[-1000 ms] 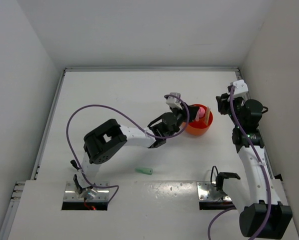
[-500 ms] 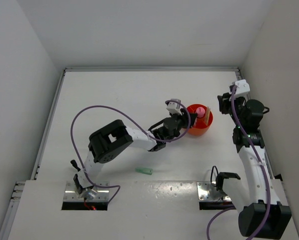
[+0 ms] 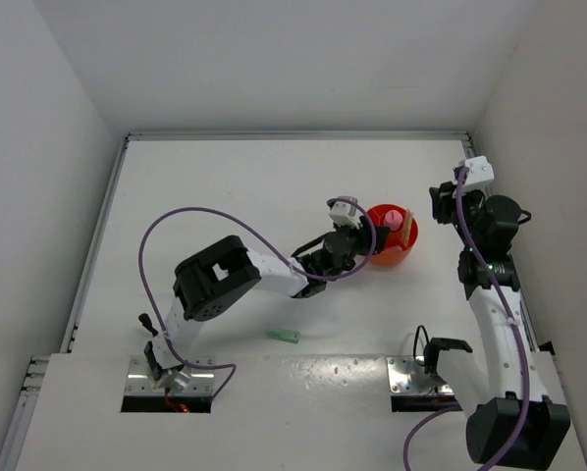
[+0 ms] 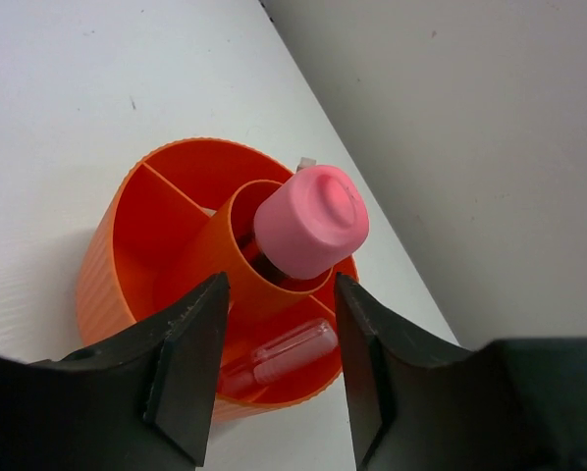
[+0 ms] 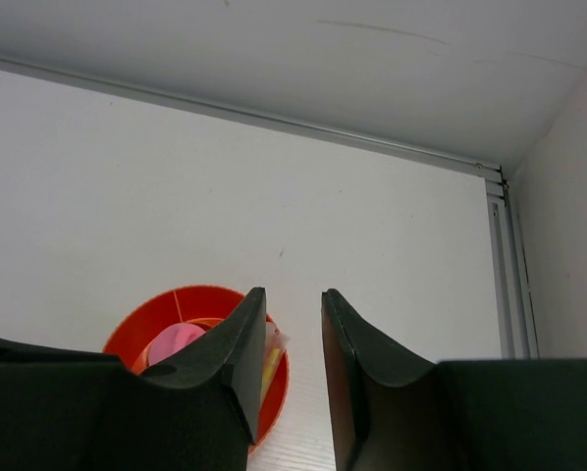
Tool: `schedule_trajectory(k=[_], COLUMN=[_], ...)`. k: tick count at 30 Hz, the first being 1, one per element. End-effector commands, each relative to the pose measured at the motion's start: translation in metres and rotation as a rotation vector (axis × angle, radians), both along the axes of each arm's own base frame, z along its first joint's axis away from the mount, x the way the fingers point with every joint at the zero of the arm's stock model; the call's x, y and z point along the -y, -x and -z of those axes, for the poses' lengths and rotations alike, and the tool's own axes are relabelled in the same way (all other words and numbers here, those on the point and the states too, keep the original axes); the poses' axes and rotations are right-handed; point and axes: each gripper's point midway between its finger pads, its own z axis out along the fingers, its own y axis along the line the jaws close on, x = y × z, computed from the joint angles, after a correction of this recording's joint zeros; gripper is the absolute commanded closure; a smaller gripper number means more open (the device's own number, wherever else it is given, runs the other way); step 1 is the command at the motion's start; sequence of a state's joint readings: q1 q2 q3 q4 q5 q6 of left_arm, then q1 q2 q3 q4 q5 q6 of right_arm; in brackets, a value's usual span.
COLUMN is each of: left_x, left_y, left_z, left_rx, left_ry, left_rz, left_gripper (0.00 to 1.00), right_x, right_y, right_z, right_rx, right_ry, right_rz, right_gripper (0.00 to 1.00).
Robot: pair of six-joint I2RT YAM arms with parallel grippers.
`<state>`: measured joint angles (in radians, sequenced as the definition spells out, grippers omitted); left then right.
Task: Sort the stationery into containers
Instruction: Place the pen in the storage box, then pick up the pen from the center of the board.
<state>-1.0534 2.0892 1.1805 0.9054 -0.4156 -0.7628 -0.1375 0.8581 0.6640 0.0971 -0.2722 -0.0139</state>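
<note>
Your left claw [image 3: 356, 239] sits just left of the orange cup [image 3: 388, 254], pink cap [image 3: 396, 216] inside; your right claw [image 3: 439, 203] stands to its right; a green marker [image 3: 284, 335] lies well apart, lower left.

The left arm [image 3: 264, 267] stretches forward and rightward, the left gripper [image 3: 358, 247] held nearly level, jaws apart and empty. The right arm [image 3: 495, 314] stands raised; the right gripper [image 3: 438, 203] faces left, jaws narrowly parted, holding nothing.

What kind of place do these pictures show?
Probably a robot test cell in a lab: a white table boxed in by plain white wall panels, a cabled left arm and right arm bolted at its near edge, and a round orange plastic cup as work piece.
</note>
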Motion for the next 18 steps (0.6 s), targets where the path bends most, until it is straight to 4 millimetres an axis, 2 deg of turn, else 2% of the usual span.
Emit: schedule_trajectory(k=[1,4,5,6,8,9,10,11,12,13,14,15,16,18], left_x=[0.0,-0.012,-0.019,-0.028,-0.037,-0.049,-0.058,-0.078,-0.091,-0.098,-0.123,-0.131,-0.149,-0.189], left_y=[0.011,0.016,0.021,0.027,0.041,0.04,0.05,0.054,0.058,0.067,0.081,0.09,0.104,0.134], left_z=[-0.048,-0.07,-0.069,-0.097,-0.096,-0.099,-0.112,-0.068,-0.058,-0.052,-0.034,-0.025,0.001,0.039], left_rx=[0.073,0.108,0.114,0.144,0.112,0.081,0.04,-0.129,-0.206,-0.265,-0.344,-0.448,-0.543,-0.73], left_ry=[0.052,0.052,0.034,0.066,-0.017,-0.054,-0.067,-0.198,-0.237,-0.263,-0.359,-0.291,-0.311,-0.314], left_rz=[0.011,-0.015,-0.035,-0.047,-0.063,-0.13,-0.157,-0.217,-0.257,-0.267,-0.284,-0.319,-0.346,-0.428], left_gripper=[0.47,0.46,0.47,0.58,0.87,0.98,1.0,1.0,1.0,1.0,1.0,0.98,0.82,0.59], right_x=[0.0,0.0,0.0,0.001,0.0,-0.003,-0.01,-0.015,-0.02,-0.036,-0.045,-0.054,-0.064,-0.074], right_y=[0.001,0.001,0.001,0.003,0.004,0.005,0.006,0.008,0.008,0.01,0.016,0.019,0.018,0.024], right_z=[-0.019,-0.019,-0.017,-0.02,-0.014,-0.012,-0.009,-0.01,-0.003,-0.001,0.009,0.012,0.013,0.023], right_rx=[0.071,0.071,0.06,0.069,0.048,0.039,0.019,0.019,-0.003,-0.016,-0.067,-0.088,-0.122,-0.209], right_ry=[-0.007,-0.007,-0.009,-0.008,0.012,0.01,0.012,0.02,0.028,0.022,0.017,0.011,-0.018,-0.063], right_rz=[-0.001,-0.001,0.0,-0.001,-0.018,-0.031,-0.08,-0.109,-0.146,-0.246,-0.311,-0.376,-0.443,-0.518], right_gripper=[0.7,0.68,0.66,0.64,0.36,0.21,0.0,0.0,0.0,0.0,0.19,0.6,1.0,1.0])
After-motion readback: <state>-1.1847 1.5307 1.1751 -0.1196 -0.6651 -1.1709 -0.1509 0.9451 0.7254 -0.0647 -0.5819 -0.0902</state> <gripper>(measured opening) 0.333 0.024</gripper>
